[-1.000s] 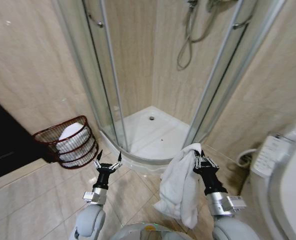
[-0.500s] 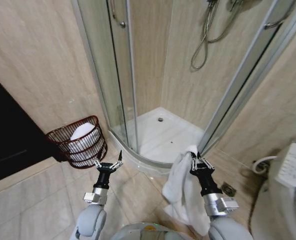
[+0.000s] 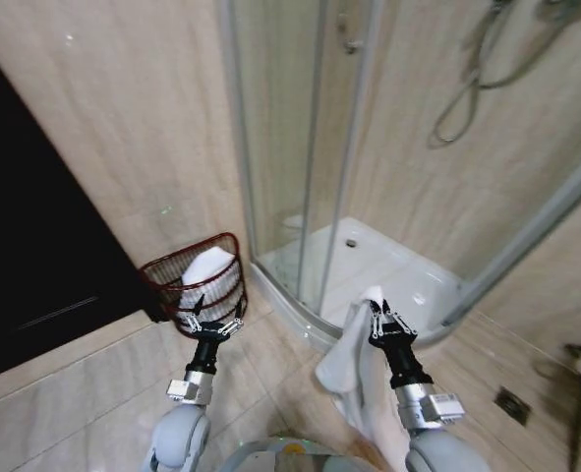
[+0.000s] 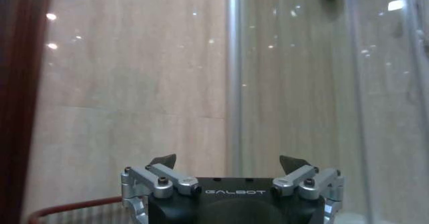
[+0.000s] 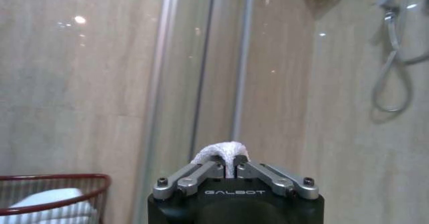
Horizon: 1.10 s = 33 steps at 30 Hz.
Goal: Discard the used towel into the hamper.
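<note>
The right gripper is pinched tight on the top fold of the towel, and the white cloth hangs straight down beside the forearm, clear of the floor. The hamper sits on the tiles against the wall, just beside the shower door, already holding a white bundle. It lies ahead and off to the left of the towel, so the load has to cross leftward to reach the rim. The left gripper, fingers spread wide and empty, hovers right in front of the hamper, the nearer arm but not the one carrying. From the right wrist the hamper's red rim shows low and off to one side.
</note>
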Motion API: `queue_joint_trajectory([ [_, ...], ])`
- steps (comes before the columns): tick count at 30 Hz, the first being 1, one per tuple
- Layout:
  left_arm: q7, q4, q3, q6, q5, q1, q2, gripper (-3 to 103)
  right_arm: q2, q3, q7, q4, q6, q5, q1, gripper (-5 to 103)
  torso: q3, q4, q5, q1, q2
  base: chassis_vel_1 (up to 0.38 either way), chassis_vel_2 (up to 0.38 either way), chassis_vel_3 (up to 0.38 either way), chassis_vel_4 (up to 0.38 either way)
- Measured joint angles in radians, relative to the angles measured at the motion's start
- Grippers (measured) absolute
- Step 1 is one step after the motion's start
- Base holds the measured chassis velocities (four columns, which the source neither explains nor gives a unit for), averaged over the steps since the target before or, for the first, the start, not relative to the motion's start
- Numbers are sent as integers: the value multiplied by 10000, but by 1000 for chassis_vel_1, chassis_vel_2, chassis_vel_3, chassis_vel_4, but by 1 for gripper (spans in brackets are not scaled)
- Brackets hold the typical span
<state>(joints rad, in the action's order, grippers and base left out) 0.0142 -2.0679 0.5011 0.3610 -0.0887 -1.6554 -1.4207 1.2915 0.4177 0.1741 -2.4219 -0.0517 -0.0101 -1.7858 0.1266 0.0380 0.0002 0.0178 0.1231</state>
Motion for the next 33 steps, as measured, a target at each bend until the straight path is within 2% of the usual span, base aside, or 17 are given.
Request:
queue_joint_trajectory([
  [14,1,154,-49,122,84,8,-48,100,27,-100,-95,129,-155,-92,66,5,-2,-2,-2,-3,1,83,70,118,132],
  [16,67,232,-39,276,87,61,-40,100,36,-87,-55,191,-207,-177,105,5,-2,-1,-2,-3,1,143,171,109,88],
  [21,117,370,-48,596,106,112,-25,100,40,-33,212,234,39,-240,181,5,-1,-1,-2,-2,1,90,114,94,78],
  [33,117,337,-43,599,98,77,19,100,107,-91,189,392,155,-427,203,5,-2,-4,-1,-3,1,7,7,1,3],
])
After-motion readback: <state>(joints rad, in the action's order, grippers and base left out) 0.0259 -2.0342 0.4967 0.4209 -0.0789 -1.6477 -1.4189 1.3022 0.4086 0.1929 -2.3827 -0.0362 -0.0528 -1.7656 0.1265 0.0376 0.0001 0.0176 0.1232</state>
